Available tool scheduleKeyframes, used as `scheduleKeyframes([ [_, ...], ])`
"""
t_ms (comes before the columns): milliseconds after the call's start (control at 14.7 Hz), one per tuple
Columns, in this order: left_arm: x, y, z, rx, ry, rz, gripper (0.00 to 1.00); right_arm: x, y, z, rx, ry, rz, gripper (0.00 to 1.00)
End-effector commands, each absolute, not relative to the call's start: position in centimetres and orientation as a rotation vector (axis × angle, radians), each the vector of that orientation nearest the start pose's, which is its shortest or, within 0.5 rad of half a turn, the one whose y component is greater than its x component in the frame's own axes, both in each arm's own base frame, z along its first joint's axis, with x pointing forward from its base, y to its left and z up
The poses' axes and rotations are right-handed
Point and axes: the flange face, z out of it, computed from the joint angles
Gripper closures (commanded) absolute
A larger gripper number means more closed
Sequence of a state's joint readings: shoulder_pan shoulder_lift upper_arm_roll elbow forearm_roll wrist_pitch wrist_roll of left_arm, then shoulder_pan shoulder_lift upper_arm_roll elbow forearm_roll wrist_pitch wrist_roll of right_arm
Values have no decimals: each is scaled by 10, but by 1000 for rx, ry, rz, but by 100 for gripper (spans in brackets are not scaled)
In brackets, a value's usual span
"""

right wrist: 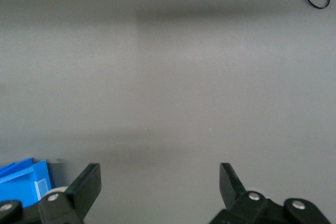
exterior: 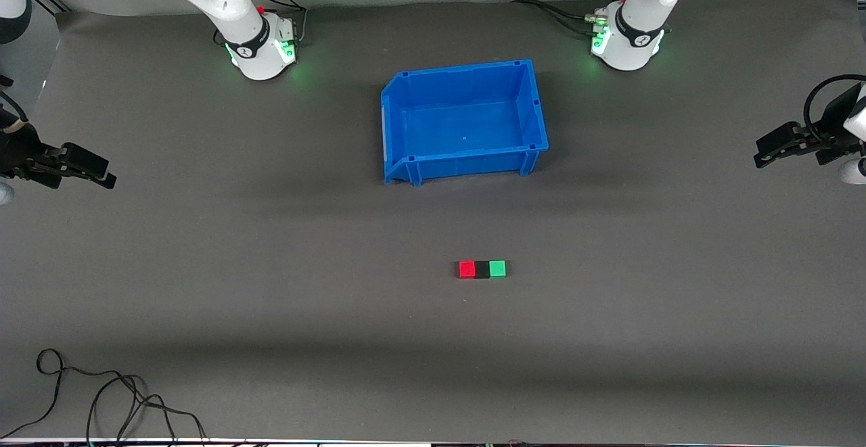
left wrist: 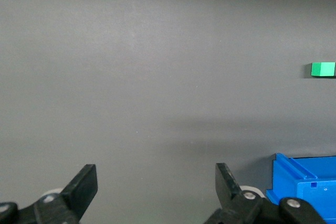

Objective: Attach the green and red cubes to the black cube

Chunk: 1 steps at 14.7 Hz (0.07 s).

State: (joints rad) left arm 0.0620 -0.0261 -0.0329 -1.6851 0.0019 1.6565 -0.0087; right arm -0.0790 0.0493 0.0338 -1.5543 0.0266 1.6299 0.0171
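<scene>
Front view: the blue bin sits on the grey table and serves as the landmark for everything else.
Red cube: nearer to the front camera than the blue bin, on the table, touching the black cube on the side toward the right arm's end.
Black cube: between the two coloured cubes, touching both, so the three form one straight row.
Green cube: touching the black cube on the side toward the left arm's end; also seen at the edge of the left wrist view.
Left gripper: over the table at the left arm's end, well apart from the blue bin and the cubes; fingers spread wide, grasping nothing; this arm waits.
Right gripper: over the table at the right arm's end, well apart from the blue bin; fingers spread wide, released; this arm waits too.
Cable: loose black loops on the table, nearer to the front camera than the blue bin, toward the right arm's end.
</scene>
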Motion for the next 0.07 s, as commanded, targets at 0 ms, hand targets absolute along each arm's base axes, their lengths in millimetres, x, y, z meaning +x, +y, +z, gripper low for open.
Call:
scheduleKeyframes([
  [0, 552, 14, 597, -3129, -71, 14, 0, 570, -23, 615, -3131, 85, -36, 0],
])
